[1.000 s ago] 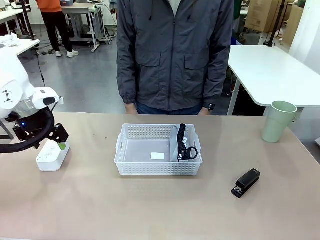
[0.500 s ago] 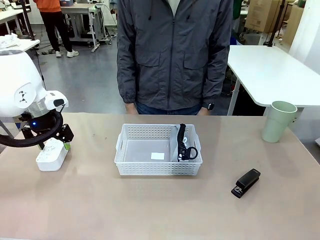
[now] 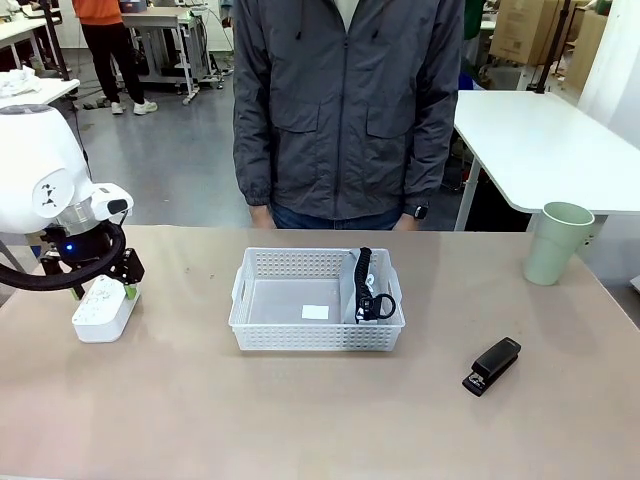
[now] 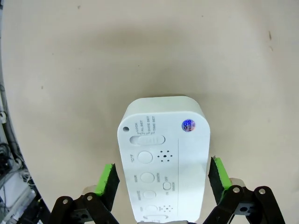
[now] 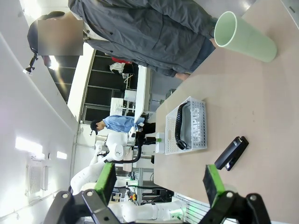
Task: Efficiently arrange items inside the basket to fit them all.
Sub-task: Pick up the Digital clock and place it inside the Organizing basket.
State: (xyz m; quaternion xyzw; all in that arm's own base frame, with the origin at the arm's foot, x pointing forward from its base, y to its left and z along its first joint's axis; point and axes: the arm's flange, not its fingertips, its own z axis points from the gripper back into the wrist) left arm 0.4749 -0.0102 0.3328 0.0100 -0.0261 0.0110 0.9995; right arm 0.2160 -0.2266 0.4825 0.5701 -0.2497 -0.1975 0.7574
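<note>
The small white box (image 3: 103, 310) lies on the table at the far left. My left gripper (image 3: 108, 284) is down over it. In the left wrist view the box (image 4: 163, 149), its buttons facing up, lies between the open fingers (image 4: 108, 183), with a narrow gap at each green pad. The white lattice basket (image 3: 315, 338) stands mid-table with the grey "CAMPUS" pouch (image 3: 368, 290) on edge at its right end. The black stapler (image 3: 492, 366) lies front right and the pale-green cup (image 3: 556, 243) stands far right. My right gripper (image 5: 159, 182) hangs open, high above the table.
A person in a grey jacket (image 3: 348, 110) stands at the far edge, behind the basket. A white sticker (image 3: 315, 312) lies on the basket floor. Another white table (image 3: 540, 145) stands behind at the right.
My left arm's wrist has swung round and shifted a little over the white box. The box, basket, stapler and cup have not moved.
</note>
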